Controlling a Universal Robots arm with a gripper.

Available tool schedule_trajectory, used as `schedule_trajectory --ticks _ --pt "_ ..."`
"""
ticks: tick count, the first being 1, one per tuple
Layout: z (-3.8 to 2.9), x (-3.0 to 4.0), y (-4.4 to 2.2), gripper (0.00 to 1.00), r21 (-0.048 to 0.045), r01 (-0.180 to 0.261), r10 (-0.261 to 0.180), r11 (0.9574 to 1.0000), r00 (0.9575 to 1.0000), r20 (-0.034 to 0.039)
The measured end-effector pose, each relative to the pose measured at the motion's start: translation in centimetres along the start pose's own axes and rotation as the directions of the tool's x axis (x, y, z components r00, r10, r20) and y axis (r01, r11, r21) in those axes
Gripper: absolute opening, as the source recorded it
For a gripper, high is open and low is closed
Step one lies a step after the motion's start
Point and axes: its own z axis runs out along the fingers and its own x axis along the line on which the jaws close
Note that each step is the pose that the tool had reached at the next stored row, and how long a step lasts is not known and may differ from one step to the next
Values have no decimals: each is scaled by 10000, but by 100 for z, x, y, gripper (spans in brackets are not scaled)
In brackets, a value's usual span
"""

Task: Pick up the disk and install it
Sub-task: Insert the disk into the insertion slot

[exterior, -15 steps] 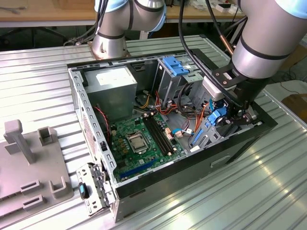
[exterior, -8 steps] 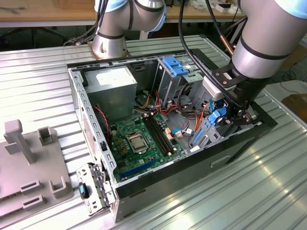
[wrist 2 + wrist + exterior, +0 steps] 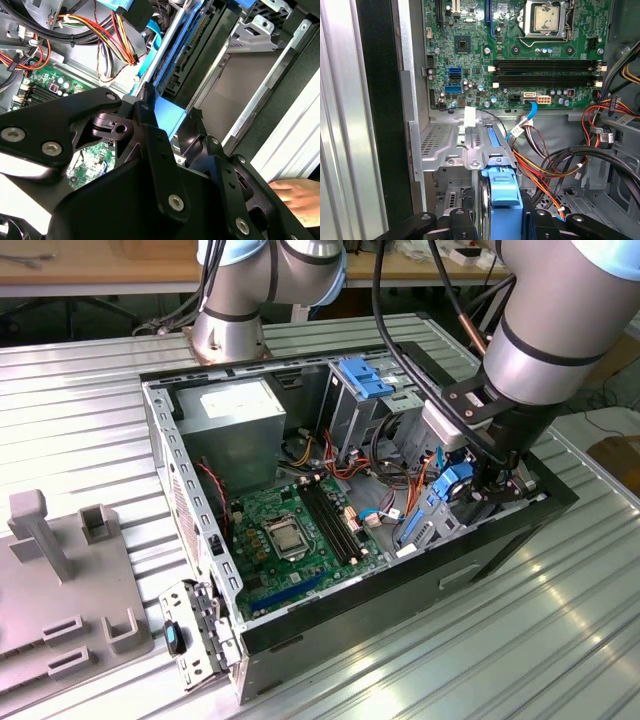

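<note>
The disk [image 3: 502,190] sits clamped in the end effector [image 3: 502,222]. Its black fingers [image 3: 460,222] are closed against the two sides of the disk's blue-railed body, and the blue end pokes out ahead of them. In the exterior view the disk stands tilted on edge inside the computer case [image 3: 400,600], near the wall on the exterior view's right. In the first wrist view its blue end lies just at the edge of the metal drive cage [image 3: 455,150]; I cannot tell whether it is seated.

The case lies open on its side on the ribbed metal counter [image 3: 520,640]. Inside it, the green motherboard [image 3: 290,535] covers the floor and a grey power supply [image 3: 235,420] fills the far corner. A lighter blue ribbed bracket [image 3: 365,377] stands on the bay beside the power supply. Red, orange and black cables [image 3: 545,170] run loose between the motherboard and the cage, close beside the disk.

A hand [image 3: 295,192] shows outside the case wall in the second wrist view. A grey fixture [image 3: 60,580] rests on the counter, well apart from the case on the exterior view's left.
</note>
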Motion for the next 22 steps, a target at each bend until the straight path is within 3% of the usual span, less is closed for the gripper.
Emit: schedule_trajectory --ticks 7,10,18,19,22 --pt "-14 0 -3 45 -14 0 0 10000 10000 -2" --pt "-37 -1 -10 45 -65 -1 1 10000 10000 -4" --pt "-137 -6 -42 45 -419 -18 18 9991 10000 -10" --pt "-146 -6 -48 45 -485 -23 22 9988 10000 -12" --pt "-183 -8 -71 45 -838 -45 43 9965 10000 -22"
